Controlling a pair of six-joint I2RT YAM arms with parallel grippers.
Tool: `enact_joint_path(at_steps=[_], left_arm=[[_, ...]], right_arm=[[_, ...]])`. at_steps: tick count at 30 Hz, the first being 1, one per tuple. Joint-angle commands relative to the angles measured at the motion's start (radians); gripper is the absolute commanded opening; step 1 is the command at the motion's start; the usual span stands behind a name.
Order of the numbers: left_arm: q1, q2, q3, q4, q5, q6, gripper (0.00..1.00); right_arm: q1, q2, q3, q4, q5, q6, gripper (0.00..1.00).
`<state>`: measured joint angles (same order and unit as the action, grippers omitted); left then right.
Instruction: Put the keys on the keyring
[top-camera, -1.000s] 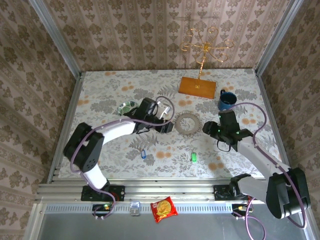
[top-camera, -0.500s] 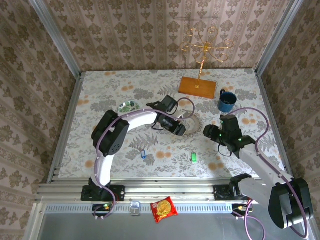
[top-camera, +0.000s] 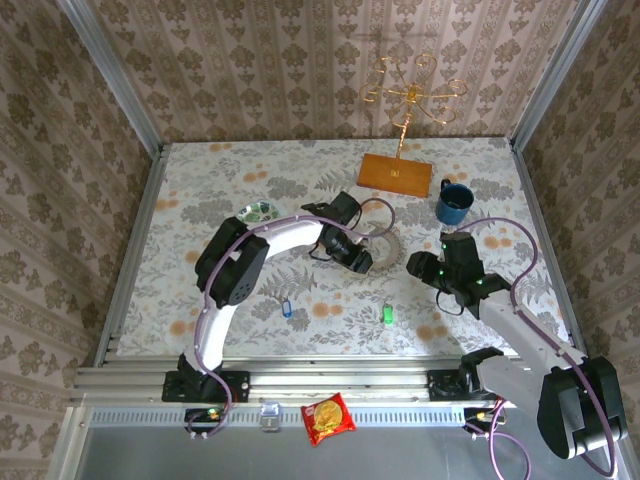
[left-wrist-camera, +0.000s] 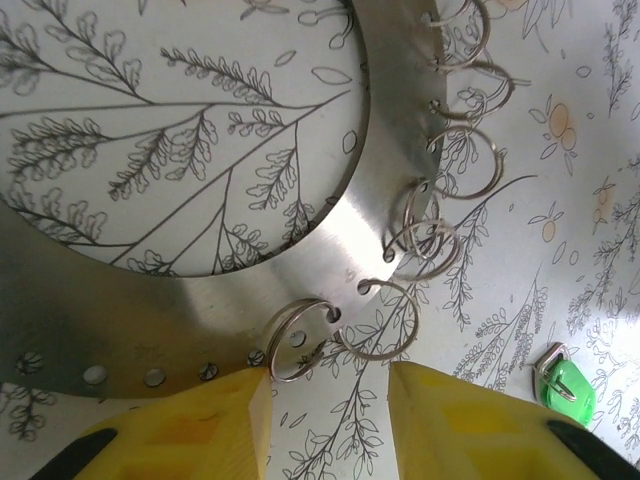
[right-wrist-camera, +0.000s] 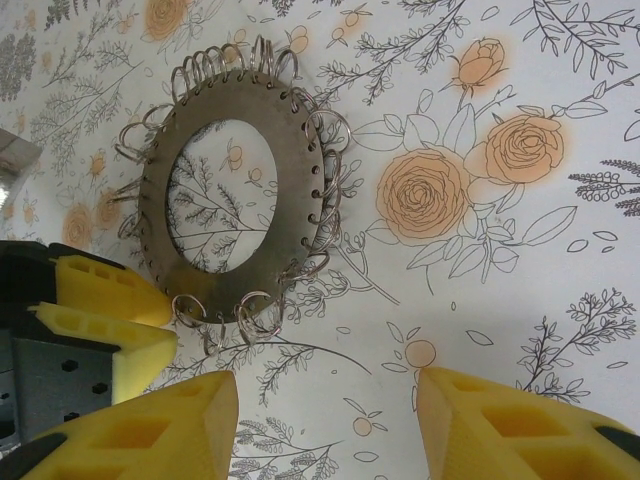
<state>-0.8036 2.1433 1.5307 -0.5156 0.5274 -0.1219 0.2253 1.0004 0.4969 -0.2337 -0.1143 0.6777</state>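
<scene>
- Grey brushed-metal keyring (left-wrist-camera: 120, 320) lies flat mid-table with its hole facing up. Small holes are punched round the rim, with loads of little wire split rings looped through.
- Red snack packet (top-camera: 328, 418) sits on the near rail, print too small to read.
- Blue key (top-camera: 287, 309) and green key (top-camera: 387, 315) lie nearer than the ring, well apart, both lengthways near-to-far.
- Left gripper (left-wrist-camera: 328, 385) is at the ring's near-left rim, fingers parted, nothing pinched.
- Right gripper (right-wrist-camera: 325, 400) hovers to the ring's right, fingers half open, empty.
</scene>
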Motion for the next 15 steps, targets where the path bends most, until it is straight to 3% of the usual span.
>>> enact_joint_path(at_steps=[1,15], left_arm=[[-0.011,0.022,0.033,-0.043,0.006,0.025,0.34],[-0.030,0.055,0.081,-0.051,0.009,0.017,0.32]], right_arm=[[-0.005,-0.010,-0.012,0.018,-0.021,0.005,0.51],[-0.007,-0.006,-0.018,0.024,-0.025,0.004,0.50]])
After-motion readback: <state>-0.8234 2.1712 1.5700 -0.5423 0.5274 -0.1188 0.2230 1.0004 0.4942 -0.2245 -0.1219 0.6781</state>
